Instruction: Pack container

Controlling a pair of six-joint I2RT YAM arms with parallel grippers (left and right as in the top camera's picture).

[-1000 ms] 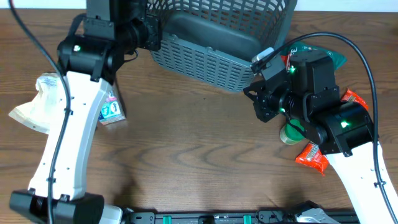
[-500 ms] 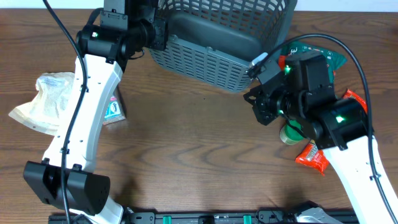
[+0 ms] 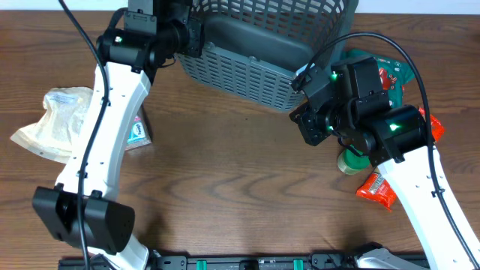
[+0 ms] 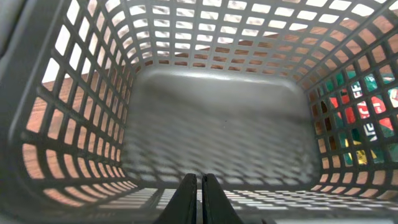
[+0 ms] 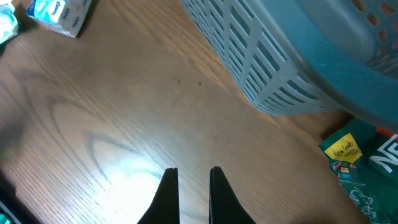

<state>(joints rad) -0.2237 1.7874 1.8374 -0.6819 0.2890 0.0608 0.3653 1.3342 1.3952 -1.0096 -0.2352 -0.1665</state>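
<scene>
Left end effector (image 4: 199, 190), pressed together, at the near wall of the container (image 3: 247, 75), whose floor ahead we find bare; right end effector (image 5: 193, 183), slightly open, empty, just outside. Packets (image 3: 376, 187) lie on the tabletop (image 3: 225, 172): packing unbegun, we judge.

A large dark grey plastic basket (image 3: 247, 71) sits at the table's 12 o'clock edge, its far side cut off by the overhead frame. It is rectangular with rounded corners, a thick rim and a solid floor. The slotted walls (image 4: 93, 124) form an open lattice. It lies skewed, with its near corner pointing toward 4 o'clock. The outer face of the near wall (image 5: 267, 56) shows as it leans, mouth upward.
</scene>
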